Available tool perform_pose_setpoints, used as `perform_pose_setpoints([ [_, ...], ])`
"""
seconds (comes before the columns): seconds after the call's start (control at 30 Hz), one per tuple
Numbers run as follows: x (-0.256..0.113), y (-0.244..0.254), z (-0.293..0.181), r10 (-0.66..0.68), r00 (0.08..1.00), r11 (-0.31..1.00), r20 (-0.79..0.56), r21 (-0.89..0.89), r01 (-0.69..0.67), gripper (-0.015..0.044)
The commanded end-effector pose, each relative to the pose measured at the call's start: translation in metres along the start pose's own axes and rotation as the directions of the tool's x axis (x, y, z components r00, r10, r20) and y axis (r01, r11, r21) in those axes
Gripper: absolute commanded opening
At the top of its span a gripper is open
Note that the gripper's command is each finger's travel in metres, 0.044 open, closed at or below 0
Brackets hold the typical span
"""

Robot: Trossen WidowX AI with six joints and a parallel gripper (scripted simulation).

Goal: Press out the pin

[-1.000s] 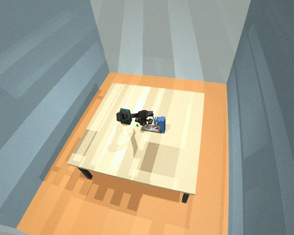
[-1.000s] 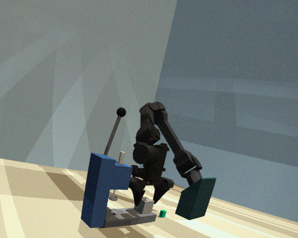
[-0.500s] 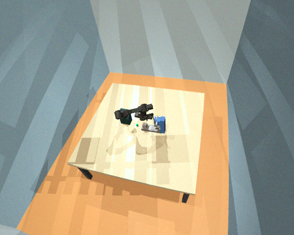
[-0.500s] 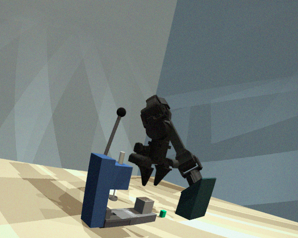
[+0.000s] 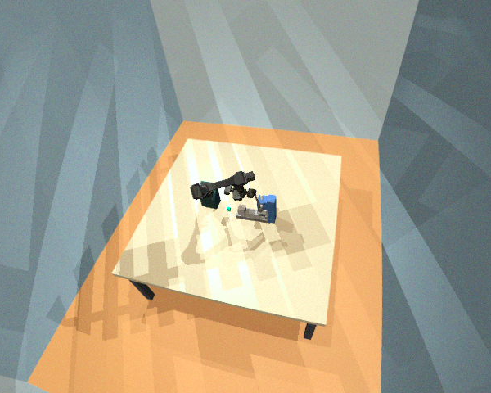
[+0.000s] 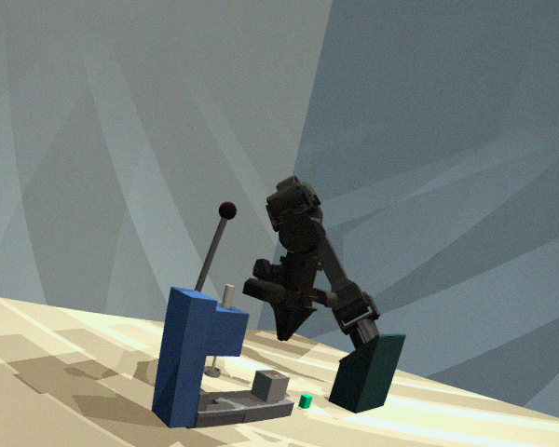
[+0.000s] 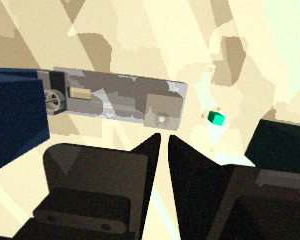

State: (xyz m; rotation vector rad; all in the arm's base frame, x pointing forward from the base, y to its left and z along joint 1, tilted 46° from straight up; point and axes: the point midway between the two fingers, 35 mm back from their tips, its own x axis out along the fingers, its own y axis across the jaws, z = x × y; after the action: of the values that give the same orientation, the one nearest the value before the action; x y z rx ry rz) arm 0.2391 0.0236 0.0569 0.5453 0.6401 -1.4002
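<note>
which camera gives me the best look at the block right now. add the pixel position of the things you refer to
The wrist view: it looks down on the block (image 5: 241,209) (image 6: 270,385) (image 7: 162,107), showing the round pin mark on top and its place at the bed's end. The exterior view shows its sides and height; the top view shows it only tiny.

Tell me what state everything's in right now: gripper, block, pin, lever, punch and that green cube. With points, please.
Gripper (image 5: 237,196) (image 6: 283,335) (image 7: 164,139): shut, holding nothing.
Block (image 5: 241,209) (image 6: 270,386) (image 7: 162,105): upright on the bed's (image 5: 250,216) (image 6: 265,413) (image 7: 125,90) outer end, away from the punch.
Pin (image 7: 161,119): apparently in the block.
Lever (image 5: 257,201) (image 6: 212,252): up.
Punch (image 6: 212,369) (image 7: 54,100): raised above the bed.
Green cube (image 5: 228,208) (image 6: 305,400) (image 7: 216,118): on the table, off the bed.
</note>
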Motion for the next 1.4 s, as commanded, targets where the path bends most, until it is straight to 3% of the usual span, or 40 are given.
perform_pose_setpoints([
  [0.0,-0.001,0.000,0.000,0.000,1.000,1.000,-0.003,0.007,0.000,0.0030],
  [0.37,-0.001,-0.072,0.001,-0.003,1.000,1.000,-0.003,0.004,0.003,0.0030],
  [0.53,0.009,-0.057,-0.003,0.081,0.996,0.962,-0.027,-0.261,-0.085,0.0030],
  [0.77,0.028,-0.056,-0.003,0.252,0.966,0.691,-0.054,-0.689,-0.219,0.0030],
  [0.93,0.040,-0.056,-0.002,0.365,0.930,0.399,-0.046,-0.895,-0.201,0.0030],
  [1.27,0.053,-0.059,0.002,0.490,0.872,0.040,-0.001,-0.999,-0.023,0.0030],
  [1.37,0.054,-0.059,0.002,0.495,0.869,0.011,0.002,-1.000,-0.004,0.0030],
])
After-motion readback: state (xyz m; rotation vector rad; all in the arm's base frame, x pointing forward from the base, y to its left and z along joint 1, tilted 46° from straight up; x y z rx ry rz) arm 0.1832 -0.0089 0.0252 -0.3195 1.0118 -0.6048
